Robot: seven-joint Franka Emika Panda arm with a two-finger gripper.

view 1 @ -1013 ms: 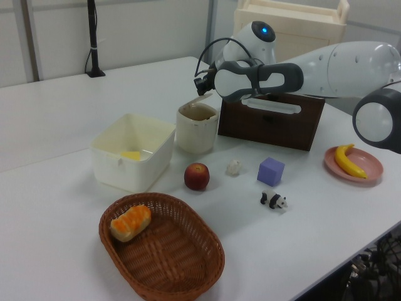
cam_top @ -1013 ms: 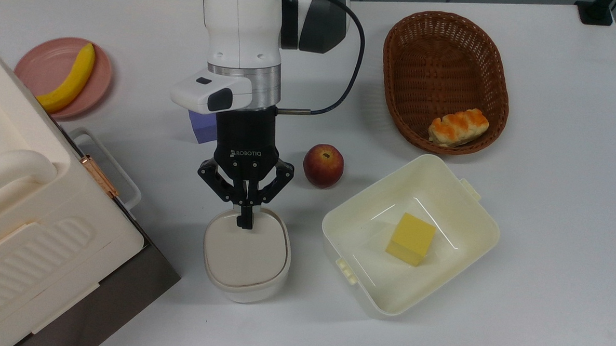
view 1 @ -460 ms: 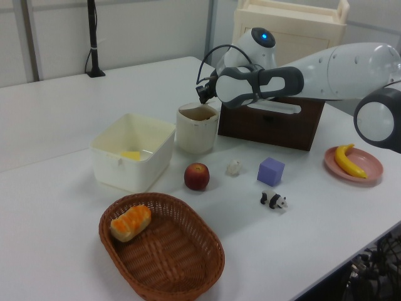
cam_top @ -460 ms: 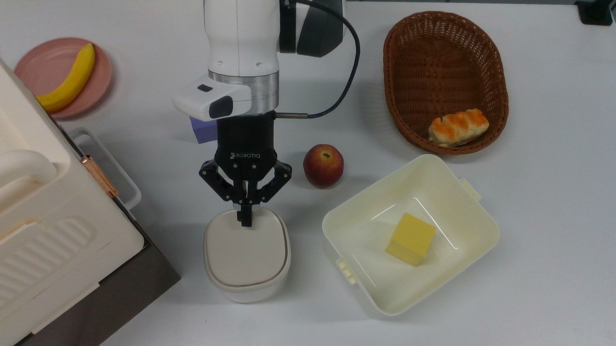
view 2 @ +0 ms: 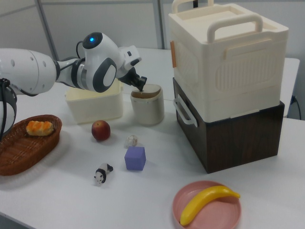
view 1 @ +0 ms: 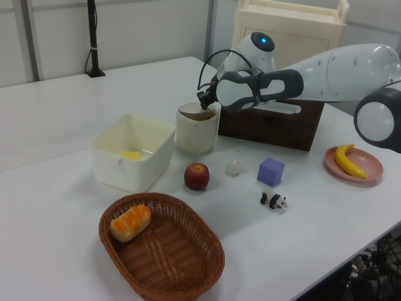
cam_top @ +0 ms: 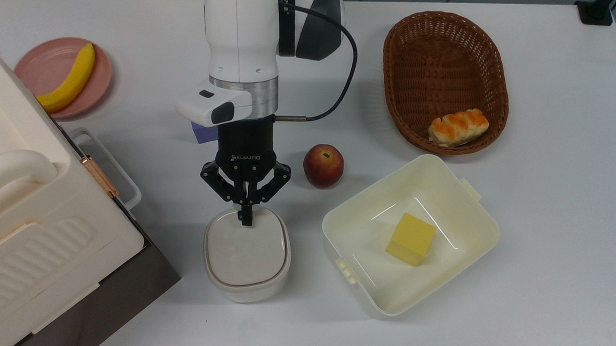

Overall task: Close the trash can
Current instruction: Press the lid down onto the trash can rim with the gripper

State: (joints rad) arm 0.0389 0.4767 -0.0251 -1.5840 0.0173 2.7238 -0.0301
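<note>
The trash can (cam_top: pixel 246 253) is a small cream-white bin with rounded corners, standing upright on the white table. Its greyish-beige lid (view 2: pixel 146 90) sits tilted in the opening, one edge raised, not yet flat.

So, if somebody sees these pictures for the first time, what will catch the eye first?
Probably the white robot arm, whose black gripper has its shut fingertips on the lid of the small cream trash can at the table's middle. Next, the big cream ribbed appliance on a dark brown box, and the wicker basket holding a piece of bread.
</note>
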